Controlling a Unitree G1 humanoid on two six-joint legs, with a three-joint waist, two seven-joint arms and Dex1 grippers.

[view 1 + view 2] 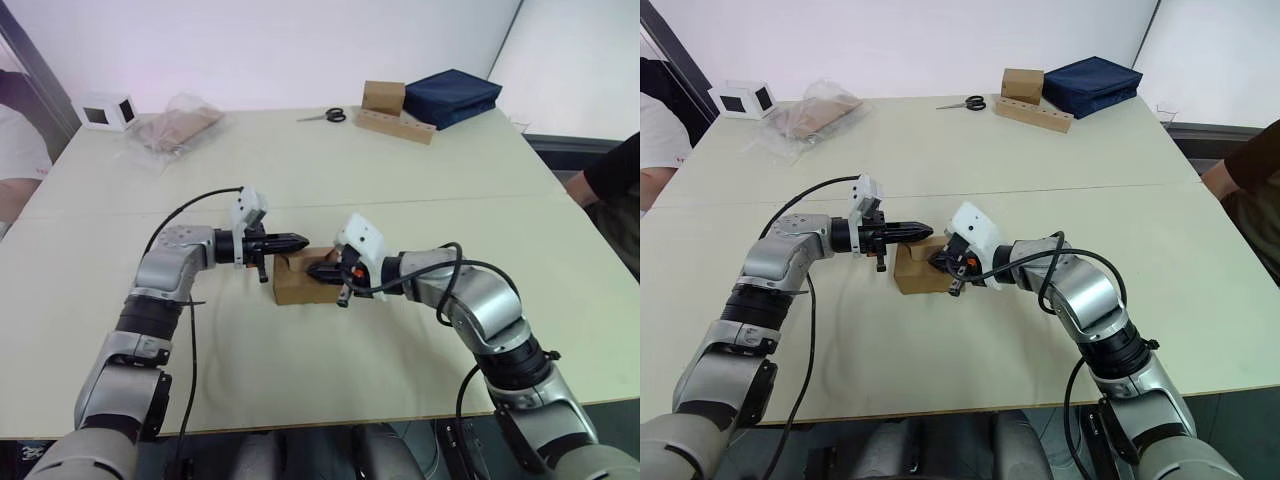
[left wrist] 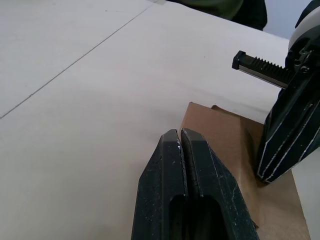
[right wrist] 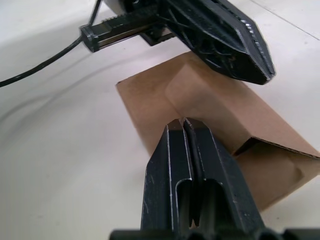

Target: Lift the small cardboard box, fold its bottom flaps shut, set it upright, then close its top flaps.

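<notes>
The small cardboard box (image 1: 292, 283) stands on the table (image 1: 320, 180) between my two arms, a plain brown cube with its top flaps folded down and a narrow dark gap at one flap's edge (image 3: 250, 145). My left gripper (image 1: 302, 241) is shut and empty, and its tip hovers just over the box's far top edge (image 2: 200, 112). From the other side my right gripper (image 1: 318, 272) reaches in, also shut, its fingertips (image 3: 175, 127) lying on the top flap (image 3: 200, 95). The left gripper (image 3: 225, 40) crosses above the box in the right wrist view.
At the table's far side lie a white cube with a dark window (image 1: 105, 110), a plastic bag of cardboard (image 1: 175, 128), scissors (image 1: 325, 116), a brown block on a long strip (image 1: 395, 112) and a navy pouch (image 1: 452, 95). People (image 1: 20, 150) stand at both sides.
</notes>
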